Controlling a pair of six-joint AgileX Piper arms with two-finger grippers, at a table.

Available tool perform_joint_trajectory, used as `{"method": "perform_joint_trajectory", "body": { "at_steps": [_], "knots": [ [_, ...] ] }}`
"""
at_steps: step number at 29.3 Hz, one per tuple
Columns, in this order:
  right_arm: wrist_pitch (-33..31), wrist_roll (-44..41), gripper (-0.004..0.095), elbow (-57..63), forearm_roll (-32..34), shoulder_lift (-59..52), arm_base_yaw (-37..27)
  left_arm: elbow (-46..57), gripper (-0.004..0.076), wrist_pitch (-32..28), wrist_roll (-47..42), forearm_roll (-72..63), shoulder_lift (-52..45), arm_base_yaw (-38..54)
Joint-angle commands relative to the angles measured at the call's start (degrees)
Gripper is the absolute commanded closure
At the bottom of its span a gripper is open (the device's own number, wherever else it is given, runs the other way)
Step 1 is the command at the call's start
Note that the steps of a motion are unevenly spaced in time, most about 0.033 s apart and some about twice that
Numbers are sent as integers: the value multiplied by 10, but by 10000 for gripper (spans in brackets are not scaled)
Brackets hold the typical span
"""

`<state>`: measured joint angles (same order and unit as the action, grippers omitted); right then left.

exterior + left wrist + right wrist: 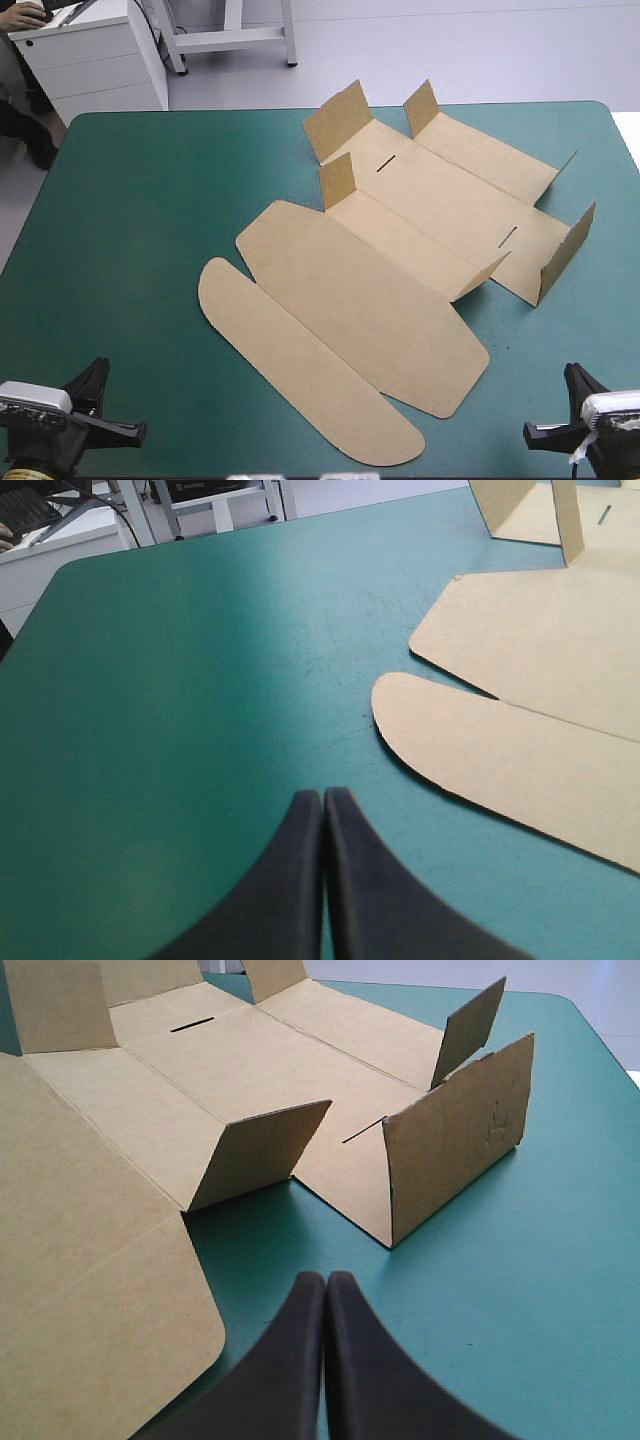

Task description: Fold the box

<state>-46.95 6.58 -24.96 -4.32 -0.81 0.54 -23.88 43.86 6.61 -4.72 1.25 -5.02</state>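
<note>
High view: box point(400, 270) lies unfolded on the teal-green cover point(130, 220), running diagonally from the lower centre of the frame to the upper right. The long rounded flap point(300, 375) at the lower left end is flat on the cover, and the wide lid panel point(370, 300) next to it is flat too. At the upper right end the side flaps stand raised around the base panel. 2 narrow slots point(388, 162) show in that base panel. Nothing touches the board.

Left wrist view: left gripper point(323, 795) has both black fingers pressed together into 1 pointed arch, holding nothing, over bare teal-green cover. The rounded flap lies ahead of it and off to one side, apart from the tip.

Right wrist view: right gripper point(326, 1278) is likewise pressed together and empty, its tip over bare cover just short of the box. Ahead of it 1 raised wall point(455, 1140) stands upright on the cover. A tilted flap point(260, 1150) beside that wall leans over the base panel. The lid panel's rounded corner lies flat beside the fingers.
</note>
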Motion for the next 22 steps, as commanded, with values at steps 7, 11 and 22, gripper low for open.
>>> {"method": "perform_joint_trajectory", "body": {
  "at_steps": [7, 11, 22],
  "knots": [
    [60, 7, 927, -11, -3, -13, -3, -11, 734, -43, -1, -7, 9, -5],
    [60, 7, 915, -11, -3, -13, -3, -11, 734, -43, 1, -9, 9, -5],
    [60, 7, 335, -11, -3, -13, -3, -11, 734, -43, 0, -9, 9, -5]
  ]
}}
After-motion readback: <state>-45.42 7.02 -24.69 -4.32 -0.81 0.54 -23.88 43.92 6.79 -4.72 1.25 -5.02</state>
